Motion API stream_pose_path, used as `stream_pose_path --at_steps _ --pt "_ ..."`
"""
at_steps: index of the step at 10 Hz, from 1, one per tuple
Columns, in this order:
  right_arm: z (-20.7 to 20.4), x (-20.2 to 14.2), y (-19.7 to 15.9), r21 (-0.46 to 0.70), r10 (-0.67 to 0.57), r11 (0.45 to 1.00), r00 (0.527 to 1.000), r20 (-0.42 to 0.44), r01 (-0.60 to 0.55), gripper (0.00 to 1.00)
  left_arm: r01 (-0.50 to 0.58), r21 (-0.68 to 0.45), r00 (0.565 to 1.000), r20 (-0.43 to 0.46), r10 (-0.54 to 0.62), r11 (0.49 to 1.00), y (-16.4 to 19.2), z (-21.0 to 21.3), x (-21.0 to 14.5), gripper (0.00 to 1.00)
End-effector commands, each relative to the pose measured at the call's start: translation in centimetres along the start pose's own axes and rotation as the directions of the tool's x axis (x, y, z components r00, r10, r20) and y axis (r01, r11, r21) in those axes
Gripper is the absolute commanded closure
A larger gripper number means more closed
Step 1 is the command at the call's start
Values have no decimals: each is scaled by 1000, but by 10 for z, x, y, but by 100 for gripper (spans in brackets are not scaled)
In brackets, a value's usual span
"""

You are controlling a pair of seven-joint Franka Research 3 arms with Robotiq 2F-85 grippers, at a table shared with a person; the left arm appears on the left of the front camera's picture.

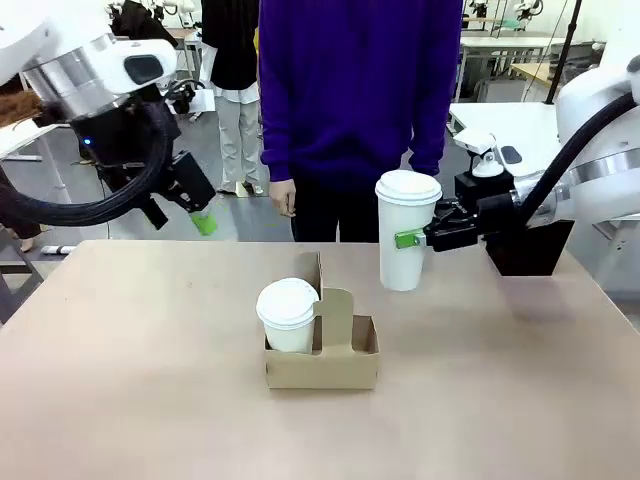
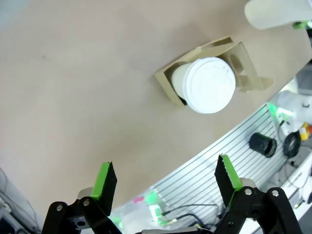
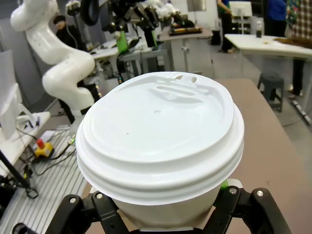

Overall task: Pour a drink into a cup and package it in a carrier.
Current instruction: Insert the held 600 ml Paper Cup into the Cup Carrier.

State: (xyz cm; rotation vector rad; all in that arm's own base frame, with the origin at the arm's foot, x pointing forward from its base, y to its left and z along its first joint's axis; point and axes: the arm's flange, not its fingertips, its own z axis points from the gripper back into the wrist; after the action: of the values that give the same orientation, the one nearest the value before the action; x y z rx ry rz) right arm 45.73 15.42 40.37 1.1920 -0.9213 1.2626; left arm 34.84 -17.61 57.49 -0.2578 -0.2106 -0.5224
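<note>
Where our sight falls short: the lid of the held cup (image 3: 161, 141) blocks the middle of the right wrist view. The right hand (image 1: 412, 239) shows there as black knuckles at the bottom edge. Lids keep us from seeing what either cup holds.
Right hand: closed on the held cup about halfway up its wall; we see one green pad on the near side, while the far finger is behind the cup.
Cup base: it hangs clear above the worktop (image 1: 120, 380).
Left hand (image 2: 165, 175): fingers spread wide with nothing between them, raised over the worktop's far left part.
Carrier (image 1: 320, 368): on the worktop, lower than the right hand and off to its left; well apart from the left hand, below it and to its right.
Second cup (image 1: 287, 315): lidded, standing in the carrier's well left of the upright handle; the well on the other side is open.
Person (image 1: 350, 90): purple top, beyond the worktop between the two hands, cut off by the top edge.
Dark block (image 1: 525, 255): behind the right hand; we cannot tell whether it belongs to the arm.
</note>
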Motion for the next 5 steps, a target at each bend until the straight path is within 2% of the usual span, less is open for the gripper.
stream_pose_path --at_steps 1,2,5 --pt "10 17 0 -181 26 983 1000 1 -25 19 -46 81 998 56 42 996 4 -15 4 0" --pt "0 0 0 0 0 1000 1000 0 0 19 0 0 1000 0 0 1000 0 0 0 0" --pt "0 0 0 0 0 1000 1000 0 0 19 0 0 1000 0 0 1000 0 0 0 0"
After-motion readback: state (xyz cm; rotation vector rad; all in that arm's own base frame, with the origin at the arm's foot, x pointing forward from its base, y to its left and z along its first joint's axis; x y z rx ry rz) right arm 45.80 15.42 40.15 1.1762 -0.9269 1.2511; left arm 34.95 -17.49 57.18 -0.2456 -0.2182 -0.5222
